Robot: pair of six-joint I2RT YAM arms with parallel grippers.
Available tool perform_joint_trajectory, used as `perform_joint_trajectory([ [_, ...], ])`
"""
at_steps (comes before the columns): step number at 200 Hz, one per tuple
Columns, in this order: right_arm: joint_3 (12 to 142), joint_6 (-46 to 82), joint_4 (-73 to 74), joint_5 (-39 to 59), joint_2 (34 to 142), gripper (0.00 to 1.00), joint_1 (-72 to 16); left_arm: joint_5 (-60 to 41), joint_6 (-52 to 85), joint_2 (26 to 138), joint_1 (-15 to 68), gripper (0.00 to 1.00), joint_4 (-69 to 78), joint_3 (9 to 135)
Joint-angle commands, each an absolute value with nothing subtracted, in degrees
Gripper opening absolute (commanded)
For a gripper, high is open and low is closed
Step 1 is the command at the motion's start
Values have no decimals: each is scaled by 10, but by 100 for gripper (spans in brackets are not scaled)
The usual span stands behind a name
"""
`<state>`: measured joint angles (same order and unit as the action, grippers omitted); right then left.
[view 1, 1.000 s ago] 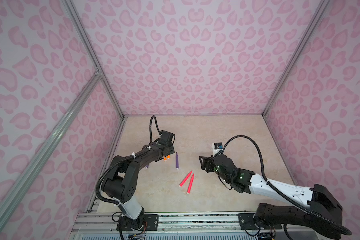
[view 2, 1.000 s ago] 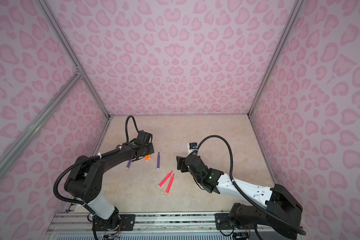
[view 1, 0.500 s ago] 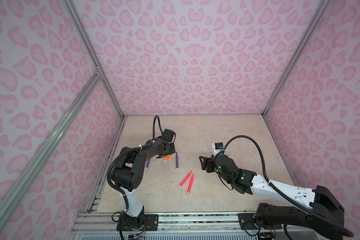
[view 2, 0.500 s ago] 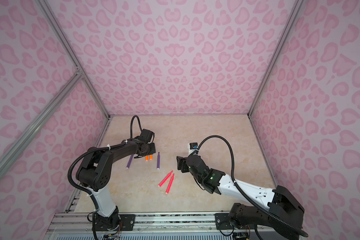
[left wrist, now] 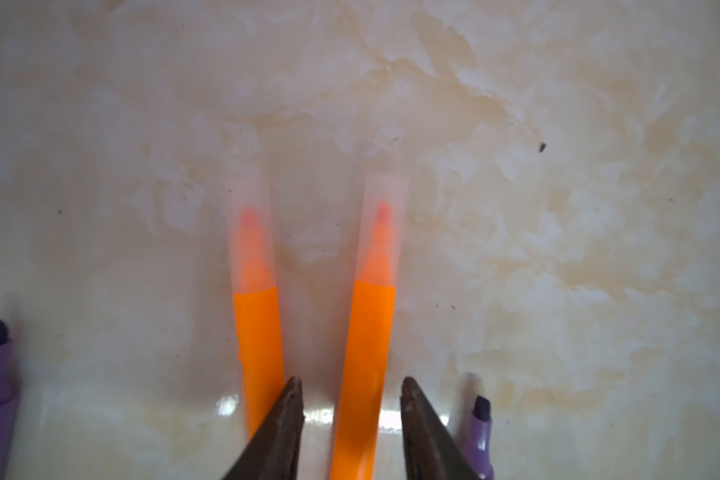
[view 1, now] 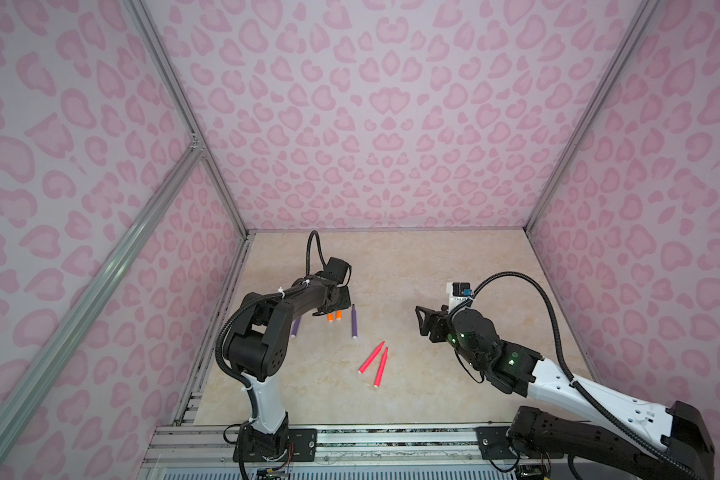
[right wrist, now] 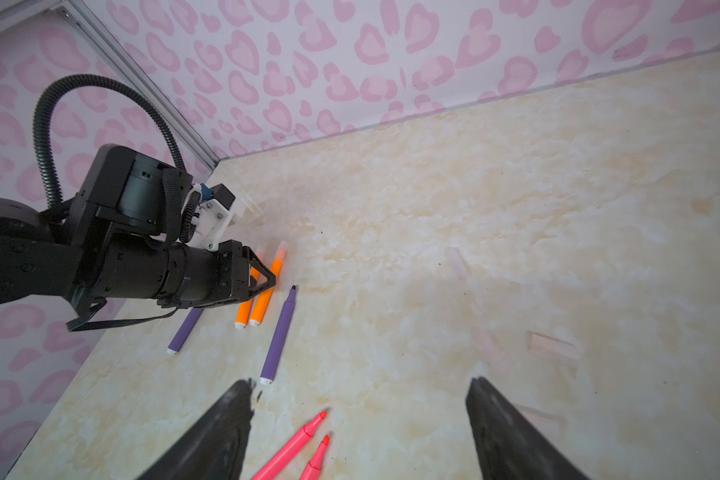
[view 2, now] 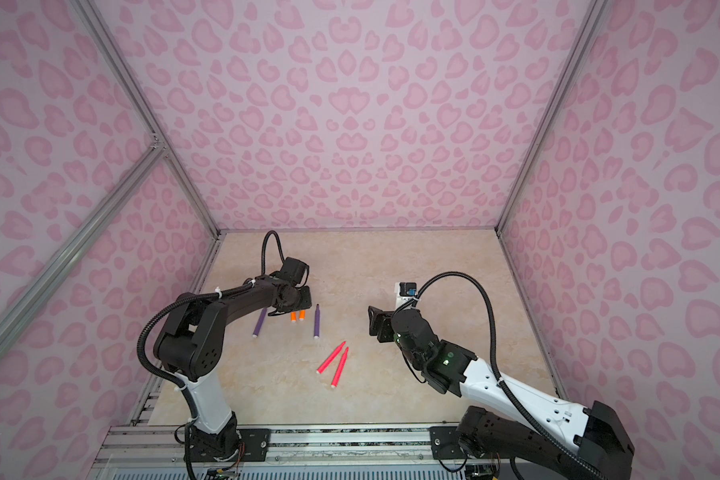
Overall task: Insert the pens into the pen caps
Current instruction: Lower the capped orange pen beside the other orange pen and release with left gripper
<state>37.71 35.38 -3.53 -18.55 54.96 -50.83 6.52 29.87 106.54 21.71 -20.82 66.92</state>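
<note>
The left end effector hangs low over the far left part of the beige, marble-patterned surface. Its two dark fingers are parted and straddle an orange marker pen, with a gap showing on either side of the barrel, so nothing is gripped. A second orange marker pen lies just beside the first, nearly parallel. Each one wears a clear plastic cap over its tapered tip.

Two bare-tipped pens flank the orange pair. A purple marker pen lies just to their right, and another purple pen lies to their left, partly hidden under the black left arm.

Nearer, towards the middle of the surface, two pink-red marker pens rest close together in a narrow V, also uncapped, with their tips towards the far side.

To the right of them, well apart, the right end effector is held above the surface. Its fingers are spread wide and nothing sits between them.

In the right wrist view, a loose clear plastic tube lies on bare surface away from the pens. A fainter second loose tube lies apart from it.

Pink heart-patterned walls enclose the scene.
</note>
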Motion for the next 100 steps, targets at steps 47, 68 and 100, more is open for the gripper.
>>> perform_joint_trajectory([
  [47,414,365,-134,-214,510,85,-504,82,266,921,231,60,-148,593],
  [68,444,366,-158,-205,524,85,-504,88,260,841,238,63,-108,547],
  [100,432,381,-152,-216,511,85,-505,86,228,714,288,65,-19,473],
])
